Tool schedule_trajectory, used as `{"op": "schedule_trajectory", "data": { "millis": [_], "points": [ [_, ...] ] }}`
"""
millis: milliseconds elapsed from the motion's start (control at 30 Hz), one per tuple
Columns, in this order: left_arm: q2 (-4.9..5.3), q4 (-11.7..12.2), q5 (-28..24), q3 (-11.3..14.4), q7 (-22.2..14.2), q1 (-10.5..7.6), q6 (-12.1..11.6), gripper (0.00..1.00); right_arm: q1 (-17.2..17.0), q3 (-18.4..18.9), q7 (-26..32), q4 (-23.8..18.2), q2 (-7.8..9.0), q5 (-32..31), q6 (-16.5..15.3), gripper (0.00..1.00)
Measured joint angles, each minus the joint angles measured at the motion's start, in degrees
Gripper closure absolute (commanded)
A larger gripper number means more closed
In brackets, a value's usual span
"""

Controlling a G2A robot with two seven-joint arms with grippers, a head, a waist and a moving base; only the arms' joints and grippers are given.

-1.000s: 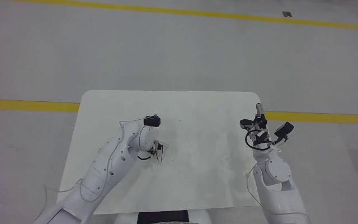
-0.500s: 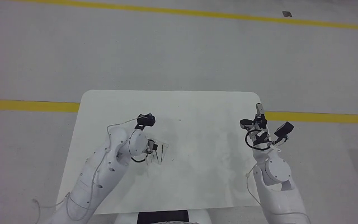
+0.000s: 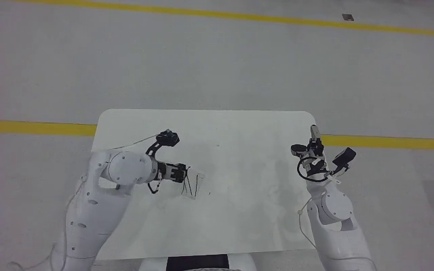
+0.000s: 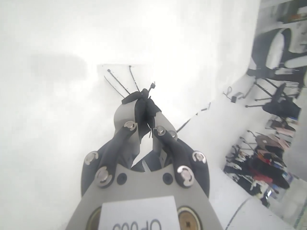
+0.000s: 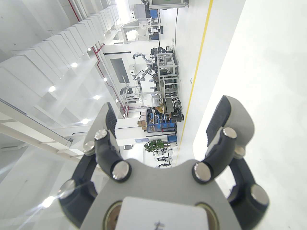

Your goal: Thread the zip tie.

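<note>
Gripping a black zip tie (image 4: 150, 89) in the closed left claw (image 4: 143, 101), head poking past the tips, just 9 o'clock of the counter (image 3: 258, 210) centre. Swung the left arm (image 3: 125, 169) out toward 9 o'clock this past second, lifting the claw. Probably re-angling for threading, not yet begun. Leaving loose zip ties (image 3: 194, 184) at its 4 o'clock. Holding the right claw (image 5: 166, 111) wide open, empty, at the 3 o'clock edge. Spotting white labels (image 4: 138, 211) on both claw bases, print cropped, unreadable.

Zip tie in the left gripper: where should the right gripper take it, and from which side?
Probably its free end: the zip tie pokes past the shut left gripper toward the table's middle, so the open right gripper comes from there.
</note>
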Motion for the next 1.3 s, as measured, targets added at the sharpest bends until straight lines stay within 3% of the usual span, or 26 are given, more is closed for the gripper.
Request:
{"op": "schedule_trajectory", "data": {
  "millis": [100, 167, 333, 767, 933, 1100, 1200, 1300],
  "points": [
    [0.90, 3.81, -8.41, -2.23, 0.00, -0.37, -6.69, 1.00, 0.00, 0.00, 0.00, 0.00, 0.00, 0.00, 0.00, 0.00],
    [1.72, 6.59, -13.17, -2.37, 0.00, -0.97, -10.83, 1.00, 0.00, 0.00, 0.00, 0.00, 0.00, 0.00, 0.00, 0.00],
    [3.50, 12.65, -21.61, -1.39, 0.00, -3.34, -16.96, 1.00, 0.00, 0.00, 0.00, 0.00, 0.00, 0.00, 0.00, 0.00],
    [3.56, 12.85, -21.84, -1.31, 0.09, -3.41, -17.15, 1.00, 0.00, 0.00, 0.00, 0.00, 0.00, 0.00, 0.00, 0.00],
    [4.53, 9.01, -16.59, -3.18, 5.73, -2.36, -18.41, 1.00, 0.00, 0.00, 0.00, 0.00, 0.00, 0.00, 0.00, 0.00],
    [5.90, 1.19, -7.02, -6.44, 12.61, 0.04, -19.35, 1.00, 0.00, 0.00, 0.00, 0.00, 0.00, 0.00, 0.00, 0.00],
    [6.67, -3.96, -0.47, -5.95, 17.01, 1.70, -19.33, 1.00, 0.00, 0.00, 0.00, 0.00, 0.00, 0.00, 0.00, 0.00],
    [7.59, -6.54, 3.40, -4.22, 20.91, 2.61, -19.32, 1.00, 0.00, 0.00, 0.00, 0.00, 0.00, 0.00, 0.00, 0.00]
  ]
}}
